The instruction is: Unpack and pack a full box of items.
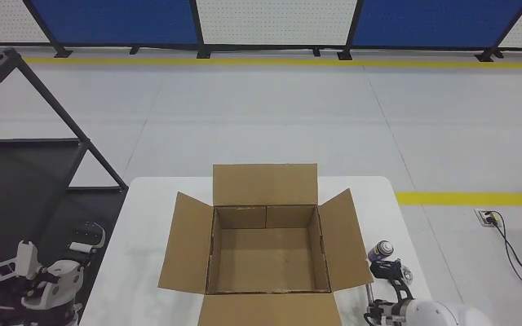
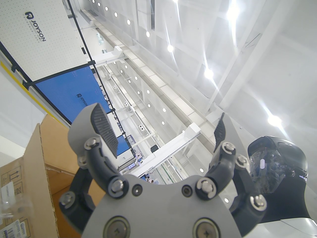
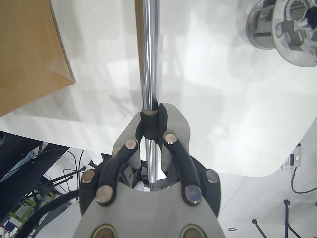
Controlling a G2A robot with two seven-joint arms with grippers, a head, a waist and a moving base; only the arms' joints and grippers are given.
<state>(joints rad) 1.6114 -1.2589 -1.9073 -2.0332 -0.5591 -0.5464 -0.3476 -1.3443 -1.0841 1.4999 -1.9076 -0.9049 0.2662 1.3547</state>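
The right gripper (image 3: pixel 151 122) is closed tight on a polished silver steel rod (image 3: pixel 147 50), its black pads (image 3: pixel 162 120) pinching the shaft near one end while the long free end lies out over the white table (image 3: pixel 198 100). Near the rod, apart from it, a grey cast-metal hub with two flanges (image 3: pixel 284 30) rests on the tabletop. The brown cardboard box (image 1: pixel 265 261) sits mid-table, all four flaps spread outward. The left gripper (image 2: pixel 161 134) is spread wide, holding nothing, pointed up at the ceiling beside the box.
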